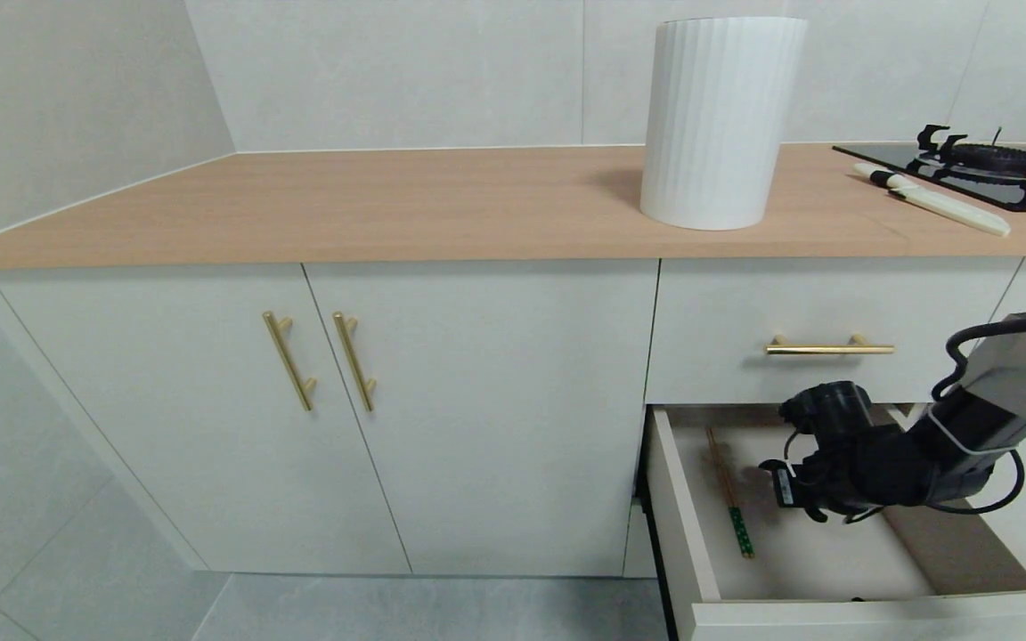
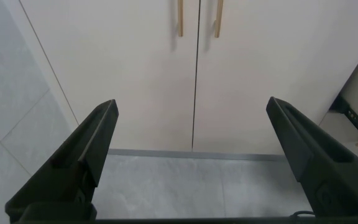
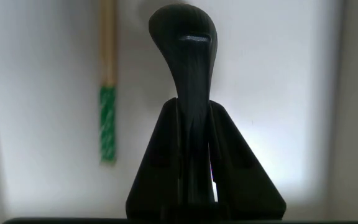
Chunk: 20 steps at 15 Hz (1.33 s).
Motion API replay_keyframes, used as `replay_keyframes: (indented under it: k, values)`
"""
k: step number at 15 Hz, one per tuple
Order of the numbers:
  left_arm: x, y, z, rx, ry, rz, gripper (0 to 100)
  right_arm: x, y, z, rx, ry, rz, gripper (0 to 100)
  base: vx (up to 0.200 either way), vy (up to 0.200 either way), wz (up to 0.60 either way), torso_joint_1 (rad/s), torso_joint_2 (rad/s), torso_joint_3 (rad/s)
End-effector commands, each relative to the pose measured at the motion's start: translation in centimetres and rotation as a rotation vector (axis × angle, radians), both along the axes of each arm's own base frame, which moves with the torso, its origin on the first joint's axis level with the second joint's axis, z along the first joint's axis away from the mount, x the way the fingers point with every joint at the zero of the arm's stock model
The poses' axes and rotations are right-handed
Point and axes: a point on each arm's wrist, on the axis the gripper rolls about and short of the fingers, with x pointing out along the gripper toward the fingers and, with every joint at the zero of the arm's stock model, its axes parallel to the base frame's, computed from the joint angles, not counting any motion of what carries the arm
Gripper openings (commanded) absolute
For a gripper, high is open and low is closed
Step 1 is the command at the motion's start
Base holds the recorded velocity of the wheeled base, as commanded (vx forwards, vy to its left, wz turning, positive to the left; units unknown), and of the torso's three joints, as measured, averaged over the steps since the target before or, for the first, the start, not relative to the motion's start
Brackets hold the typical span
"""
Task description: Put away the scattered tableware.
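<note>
My right gripper [image 1: 773, 485] hangs inside the open lower drawer [image 1: 671, 499], shut on a black spoon [image 3: 184, 43] whose bowl sticks out past the fingertips [image 3: 166, 124]. A pair of wooden chopsticks with green ends [image 1: 730, 495] lies on the drawer floor just beside the spoon, also seen as the chopsticks [image 3: 107, 93] in the right wrist view. A white-handled knife [image 1: 933, 200] rests on the wooden counter [image 1: 388, 205] by the stove. My left gripper [image 2: 191, 162] is open, low over the floor, facing the cabinet doors [image 2: 197, 68].
A tall white ribbed container [image 1: 718, 120] stands on the counter above the drawers. A black gas hob [image 1: 994, 165] sits at the far right. The upper drawer with a gold handle [image 1: 829, 349] is closed, as are the two cabinet doors with gold handles [image 1: 321, 361].
</note>
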Motion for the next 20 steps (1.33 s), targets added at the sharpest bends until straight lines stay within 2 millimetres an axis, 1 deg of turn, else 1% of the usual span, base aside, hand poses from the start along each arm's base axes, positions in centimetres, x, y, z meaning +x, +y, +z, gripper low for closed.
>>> replay_keyframes:
  k: [1, 2, 5, 11, 12, 16, 18, 20]
  values:
    - [0.0, 0.0, 0.0, 0.0, -0.001, 0.0, 100, 0.0, -0.3, -2.5, -0.019, 0.041, -0.017, 0, 0.0, 0.0, 0.0, 0.0, 0.0, 0.0]
    - [0.0, 0.0, 0.0, 0.0, 0.001, 0.0, 100, 0.1, -0.6, -2.8, -0.028, 0.021, -0.032, 0, 0.0, 0.0, 0.0, 0.0, 0.0, 0.0]
    - [0.0, 0.0, 0.0, 0.0, -0.001, 0.0, 100, 0.6, -0.6, -3.8, -0.03, -0.013, -0.037, 0, 0.0, 0.0, 0.0, 0.0, 0.0, 0.0]
    - [0.0, 0.0, 0.0, -0.002, -0.001, 0.0, 100, 1.0, -0.9, -3.8, -0.034, -0.041, -0.036, 0, 0.0, 0.0, 0.0, 0.0, 0.0, 0.0]
    - [0.0, 0.0, 0.0, 0.0, -0.001, 0.0, 100, 1.0, -0.9, -3.8, -0.034, -0.043, -0.038, 100, 0.0, 0.0, 0.0, 0.0, 0.0, 0.0]
    - [0.0, 0.0, 0.0, -0.002, -0.001, 0.0, 100, 1.3, -1.0, -3.2, -0.026, -0.09, -0.041, 100, 0.0, 0.0, 0.0, 0.0, 0.0, 0.0]
    - [0.0, 0.0, 0.0, 0.0, 0.001, 0.0, 100, 0.7, -1.0, -2.0, -0.019, -0.123, -0.041, 100, 0.0, 0.0, 0.0, 0.0, 0.0, 0.0]
    - [0.0, 0.0, 0.0, -0.002, -0.001, 0.0, 100, -1.1, -1.2, 2.9, 0.002, -0.218, -0.041, 100, 0.0, 0.0, 0.0, 0.0, 0.0, 0.0]
